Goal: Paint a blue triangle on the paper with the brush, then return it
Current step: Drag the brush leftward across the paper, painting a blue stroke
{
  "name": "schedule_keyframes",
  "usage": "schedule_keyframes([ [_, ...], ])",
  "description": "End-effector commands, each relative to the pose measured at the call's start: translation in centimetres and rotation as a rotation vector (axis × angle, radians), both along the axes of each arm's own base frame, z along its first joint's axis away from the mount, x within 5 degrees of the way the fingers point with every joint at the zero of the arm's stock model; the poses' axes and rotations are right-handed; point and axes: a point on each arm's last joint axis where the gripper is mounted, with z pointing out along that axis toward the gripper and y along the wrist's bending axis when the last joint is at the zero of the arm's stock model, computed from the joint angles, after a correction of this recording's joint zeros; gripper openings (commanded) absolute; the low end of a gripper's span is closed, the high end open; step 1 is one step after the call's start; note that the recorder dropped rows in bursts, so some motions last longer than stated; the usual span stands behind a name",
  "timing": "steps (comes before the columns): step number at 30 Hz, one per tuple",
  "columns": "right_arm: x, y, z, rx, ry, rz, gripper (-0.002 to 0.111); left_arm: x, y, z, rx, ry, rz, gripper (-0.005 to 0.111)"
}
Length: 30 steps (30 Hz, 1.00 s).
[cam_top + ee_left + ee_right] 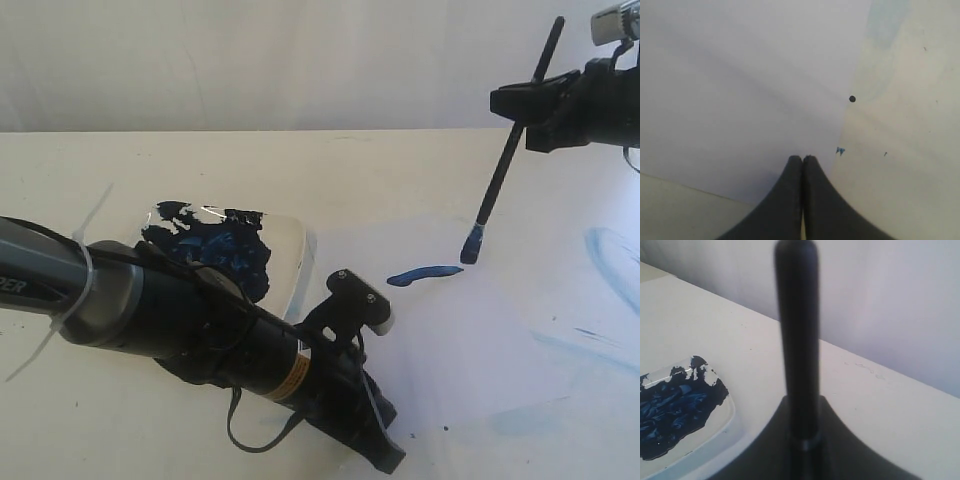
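Observation:
My right gripper (520, 103) is shut on the brush (505, 160), a thin black stick held steeply tilted at the upper right. Its blue-coated tip (471, 244) hangs at the right end of one short dark blue stroke (424, 273) on the pale paper (450, 360); whether they touch I cannot tell. No blue triangle is in view. In the right wrist view the brush handle (797, 340) rises between the jaws of the right gripper (802, 407). My left gripper (385, 455) is shut and empty, low over the paper's near edge. Its fingertips (795, 162) press together above the paper (740, 100).
A clear plate (298, 262) smeared with dark blue paint (220, 255) lies left of the paper, partly behind my left arm; it also shows as the plate (725, 422) in the right wrist view. Faint light-blue smears (610, 262) mark the cream table (100, 180) at the right.

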Motion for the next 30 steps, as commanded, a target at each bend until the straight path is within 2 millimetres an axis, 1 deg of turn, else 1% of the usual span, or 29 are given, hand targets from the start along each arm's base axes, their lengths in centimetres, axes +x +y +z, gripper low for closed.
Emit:
schedule_keyframes([
  [1, -0.4, -0.1, 1.1, 0.03, -0.029, 0.027, 0.0, -0.1, 0.0, -0.5, 0.027, -0.017, -0.015, 0.0],
  [6, -1.6, 0.7, 2.2, 0.159, -0.006, 0.163, 0.0, -0.1, 0.0, -0.5, 0.027, -0.017, -0.015, 0.0],
  [10, -2.0, 1.1, 2.5, 0.215, 0.068, 0.178, 0.0, -0.1, 0.0, -0.5, 0.027, -0.017, -0.015, 0.0],
  [13, -2.7, 2.1, 3.6, 0.251, 0.114, 0.193, 0.0, -0.1, 0.0, -0.5, 0.025, -0.014, -0.018, 0.0],
  [15, -2.8, 2.8, 4.5, 0.208, 0.106, 0.118, 0.0, -0.2, 0.0, -0.5, 0.023, -0.011, -0.021, 0.0],
  [18, -3.9, 3.8, 6.6, 0.152, 0.04, 0.0, 0.0, -0.2, 0.0, -0.5, 0.023, -0.011, -0.021, 0.0],
  [20, -4.9, 4.5, 7.9, 0.131, 0.005, -0.082, 0.0, -0.2, 0.0, -0.5, 0.023, -0.011, -0.021, 0.0],
  [22, -5.9, 4.9, 8.5, 0.08, -0.02, -0.176, 0.0, -0.2, 0.0, -0.5, 0.023, -0.011, -0.021, 0.0],
  [25, -7.1, 5.6, 8.6, 0.037, -0.024, -0.25, 0.0, -0.2, 0.0, -0.5, 0.023, -0.011, -0.021, 0.0],
  [27, -8.0, 6.4, 8.2, 0.02, -0.014, -0.257, 0.0, -0.2, 0.0, -0.5, 0.023, -0.011, -0.021, 0.0],
  [30, -8.3, 7.4, 7.7, 0.008, 0.025, -0.297, 0.0, -0.2, 0.0, -0.5, 0.023, -0.011, -0.021, 0.0],
])
